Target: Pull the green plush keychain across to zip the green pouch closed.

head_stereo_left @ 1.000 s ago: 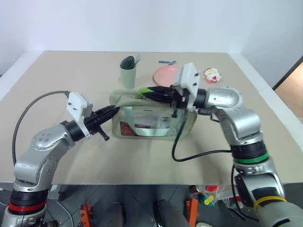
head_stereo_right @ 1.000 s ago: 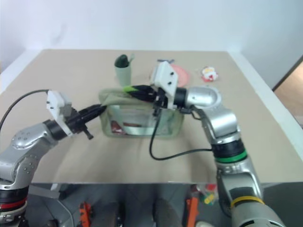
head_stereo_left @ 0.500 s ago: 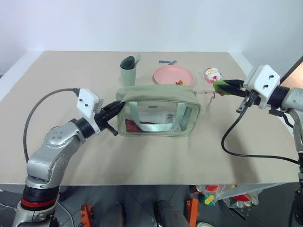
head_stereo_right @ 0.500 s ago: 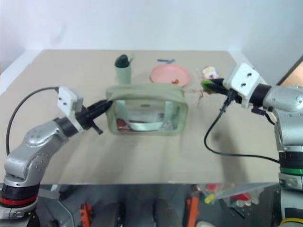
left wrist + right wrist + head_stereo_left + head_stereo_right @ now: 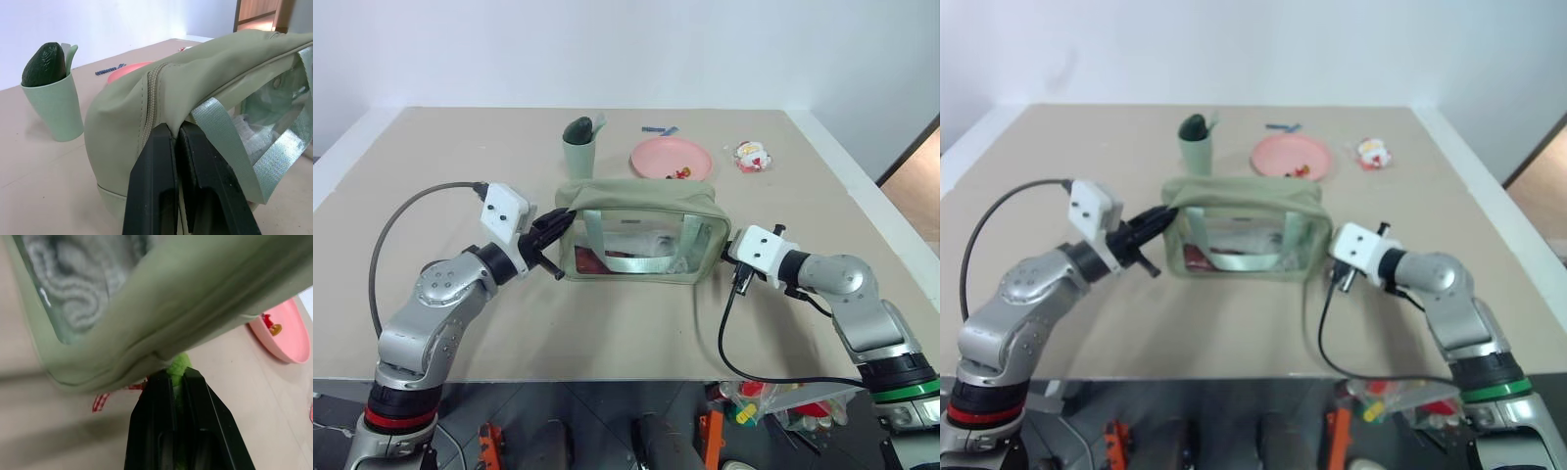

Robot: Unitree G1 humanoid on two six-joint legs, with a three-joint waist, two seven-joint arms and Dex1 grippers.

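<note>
The green pouch [image 5: 639, 231] stands upright in the middle of the tan table [image 5: 607, 323], with its zip running along the top and a pale green strap [image 5: 631, 262] hanging down the clear front side. Through the clear side you can see something red and something pale inside. The left gripper [image 5: 556, 221] is at the pouch's left end, and its 2 black fingers [image 5: 166, 181] are pressed close together, pinching the soft green cloth at that end just below the zip. The right gripper [image 5: 177, 378] is low down by the pouch's right end, near the table. Its 2 fingers are squeezed tight on the green plush keychain [image 5: 178, 365], and a bit of bright fuzzy green pokes out between them, right up against the bottom edge of the pouch. A little red and white checked ribbon [image 5: 101, 400] hangs just beside it. Behind the pouch, a pale green cup [image 5: 578, 154] stands with a dark green avocado [image 5: 44, 63] inside. A pink plate [image 5: 672, 158] sits next to the cup, with a small red thing on its edge. A small red and white toy [image 5: 751, 156] lies farther to the right, and a small blue thing [image 5: 658, 128] lies near the back of the table.
</note>
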